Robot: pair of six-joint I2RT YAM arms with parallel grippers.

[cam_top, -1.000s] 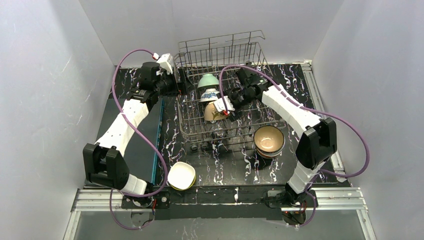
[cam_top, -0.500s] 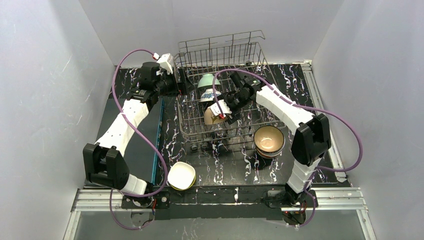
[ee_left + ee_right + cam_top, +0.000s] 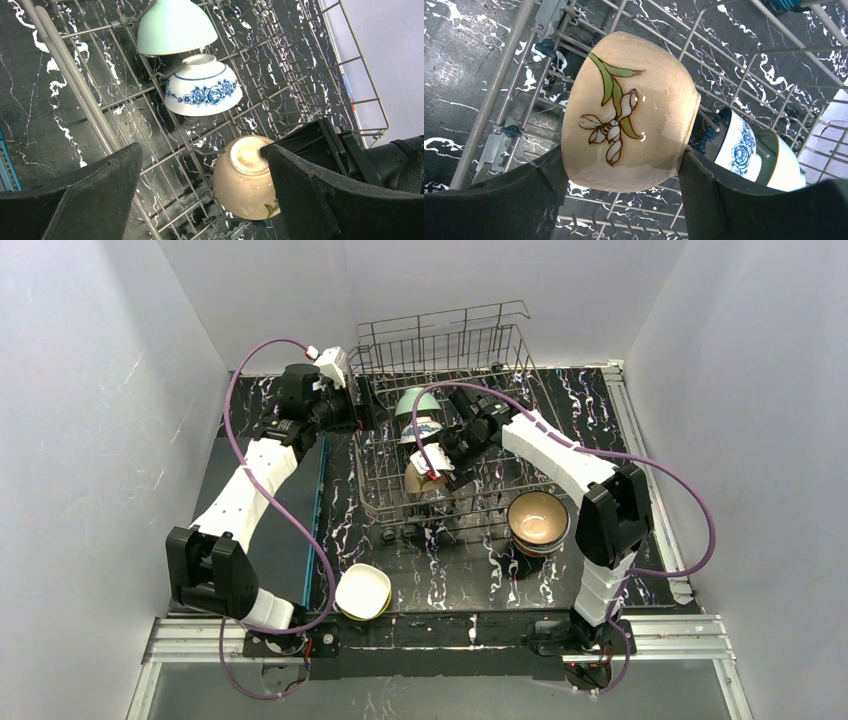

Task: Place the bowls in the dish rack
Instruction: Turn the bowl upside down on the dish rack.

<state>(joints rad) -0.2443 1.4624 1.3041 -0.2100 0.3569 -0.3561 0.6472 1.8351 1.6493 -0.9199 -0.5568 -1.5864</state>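
The dish rack point(image 3: 500, 350) stands at the back of the table. A mint bowl point(image 3: 418, 400) and a blue-patterned white bowl point(image 3: 420, 430) stand on edge between its tines. Just in front of them, my right gripper point(image 3: 432, 464) is shut on a tan bowl point(image 3: 416, 480) with a painted flower point(image 3: 616, 127); its fingers press the bowl's foot and rim, low over the rack's floor. My left gripper point(image 3: 365, 405) hangs open over the rack's left side with nothing between its fingers point(image 3: 100, 190). The left wrist view shows all three bowls: mint point(image 3: 175, 27), blue-patterned point(image 3: 202, 92), tan point(image 3: 245, 180).
A stack of bowls point(image 3: 538, 518) with a tan one on top sits on the table in front of the rack's front right corner. A white bowl nested in a yellow one point(image 3: 362, 590) lies near the front edge, between the arm bases. White walls enclose the table.
My right arm has lowered the tan bowl a little over the rack. The left arm has stayed put.
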